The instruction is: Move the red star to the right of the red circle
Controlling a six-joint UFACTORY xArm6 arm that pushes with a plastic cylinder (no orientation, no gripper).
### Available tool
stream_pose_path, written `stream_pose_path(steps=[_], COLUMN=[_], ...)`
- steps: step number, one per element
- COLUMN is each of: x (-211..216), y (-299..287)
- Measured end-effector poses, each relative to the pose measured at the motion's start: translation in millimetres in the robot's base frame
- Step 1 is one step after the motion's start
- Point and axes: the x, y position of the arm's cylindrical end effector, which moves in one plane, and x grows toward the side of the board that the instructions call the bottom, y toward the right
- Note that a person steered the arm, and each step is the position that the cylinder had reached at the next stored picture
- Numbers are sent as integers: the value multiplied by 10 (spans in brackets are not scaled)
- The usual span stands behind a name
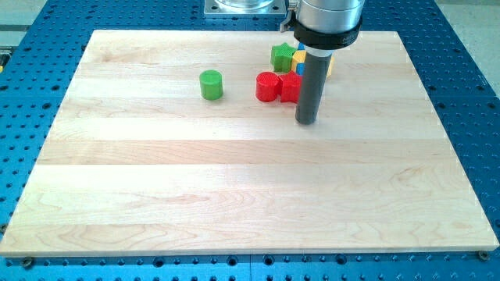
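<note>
While no writing readable, my tip point(306, 121) just right of red star point(291, 87).

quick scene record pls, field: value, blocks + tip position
surface: wooden board on a blue perforated table
my tip: on the board, just below and right of the red pair
red circle: cylinder, touching the red star
red star: immediately right of the red circle, partly hidden by the rod
green cylinder: alone, left of the red circle
green star: above the red pair
yellow block: mostly hidden, shape unclear
blue block: mostly hidden, shape unclear
</note>
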Motion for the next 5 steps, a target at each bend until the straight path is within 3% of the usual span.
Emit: stream_pose_path(steps=[3, 5], x=[-165, -206], y=[245, -164])
